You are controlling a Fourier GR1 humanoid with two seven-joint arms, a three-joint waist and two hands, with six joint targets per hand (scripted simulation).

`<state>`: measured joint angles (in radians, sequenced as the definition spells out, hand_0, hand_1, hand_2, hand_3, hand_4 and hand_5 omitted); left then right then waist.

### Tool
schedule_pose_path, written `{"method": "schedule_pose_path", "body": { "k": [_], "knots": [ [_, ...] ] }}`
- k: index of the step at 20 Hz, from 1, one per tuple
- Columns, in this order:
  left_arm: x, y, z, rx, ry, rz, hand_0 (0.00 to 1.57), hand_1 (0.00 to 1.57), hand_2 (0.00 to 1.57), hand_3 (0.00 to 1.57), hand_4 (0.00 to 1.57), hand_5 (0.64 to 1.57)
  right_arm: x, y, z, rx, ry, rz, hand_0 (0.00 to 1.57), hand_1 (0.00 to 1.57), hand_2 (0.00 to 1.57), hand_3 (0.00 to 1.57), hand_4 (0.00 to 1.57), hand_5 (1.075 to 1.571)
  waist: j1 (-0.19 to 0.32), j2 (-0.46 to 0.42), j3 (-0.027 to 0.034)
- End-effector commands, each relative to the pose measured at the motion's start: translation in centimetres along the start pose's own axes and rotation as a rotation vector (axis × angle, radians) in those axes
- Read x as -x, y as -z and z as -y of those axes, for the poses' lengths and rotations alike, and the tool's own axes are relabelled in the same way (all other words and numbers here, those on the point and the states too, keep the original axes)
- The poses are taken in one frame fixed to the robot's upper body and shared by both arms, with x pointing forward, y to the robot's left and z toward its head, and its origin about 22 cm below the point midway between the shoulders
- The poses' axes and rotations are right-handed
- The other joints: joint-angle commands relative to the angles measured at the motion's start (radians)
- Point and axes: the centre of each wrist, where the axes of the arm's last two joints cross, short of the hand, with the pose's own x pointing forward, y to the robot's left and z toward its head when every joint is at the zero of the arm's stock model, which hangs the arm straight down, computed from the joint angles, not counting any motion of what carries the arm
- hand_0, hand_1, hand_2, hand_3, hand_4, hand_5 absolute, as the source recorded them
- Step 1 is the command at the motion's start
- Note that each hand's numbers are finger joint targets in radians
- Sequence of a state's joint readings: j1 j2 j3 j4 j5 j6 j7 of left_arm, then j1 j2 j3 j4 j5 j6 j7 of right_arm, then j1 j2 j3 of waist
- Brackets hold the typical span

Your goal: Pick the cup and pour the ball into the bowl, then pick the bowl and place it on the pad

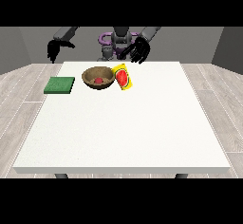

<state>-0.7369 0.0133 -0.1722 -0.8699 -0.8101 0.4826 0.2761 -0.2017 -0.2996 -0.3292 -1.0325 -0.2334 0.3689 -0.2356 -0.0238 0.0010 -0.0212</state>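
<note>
A brown wooden bowl point(98, 78) stands on the white table point(123, 123) toward the far side, with a red ball point(98, 80) inside it. Right beside it lies a yellow cup point(123, 77), tipped so that its red marking faces the camera. A green pad point(60, 85) lies flat at the table's left edge. The hand at the view's right point(139, 51) hangs above and just behind the cup, apart from it, fingers spread downward and holding nothing. The hand at the view's left point(54, 49) hovers past the far left corner, fingers relaxed, holding nothing.
The robot's torso point(116, 42) stands behind the table's far edge. Grey walls and a wooden floor surround the table. The table's near half carries no objects.
</note>
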Motion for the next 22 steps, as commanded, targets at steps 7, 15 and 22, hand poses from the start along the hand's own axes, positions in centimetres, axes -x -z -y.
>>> {"method": "schedule_pose_path", "body": {
  "k": [7, 15, 22],
  "knots": [
    [4.7, -4.0, -1.5, 0.069, -0.699, 0.063, 0.0, 0.0, 0.0, 0.0, 0.0, 1.566, 2.5, 1.9, -9.5, 0.043, 0.028, 0.013, 0.0, 0.0, 0.0, 0.0, 0.24, 1.571, 0.083, 0.073, 0.0164],
    [9.1, -4.2, -4.1, 0.133, -0.741, 0.104, 0.0, 0.0, 0.0, 0.0, 0.0, 1.564, 3.3, 3.6, -10.6, 0.117, 0.051, 0.002, 0.0, 0.0, 0.0, 0.0, 0.31, 1.568, 0.118, 0.084, 0.0214],
    [11.8, -3.9, -6.8, 0.081, -0.723, 0.14, 0.0, 0.0, 0.0, 0.0, 0.0, 1.566, 5.9, 3.0, -9.3, 0.127, 0.047, 0.028, 0.0, 0.0, 0.0, 0.0, 0.19, 1.563, 0.098, 0.132, 0.0215]
  ]
}}
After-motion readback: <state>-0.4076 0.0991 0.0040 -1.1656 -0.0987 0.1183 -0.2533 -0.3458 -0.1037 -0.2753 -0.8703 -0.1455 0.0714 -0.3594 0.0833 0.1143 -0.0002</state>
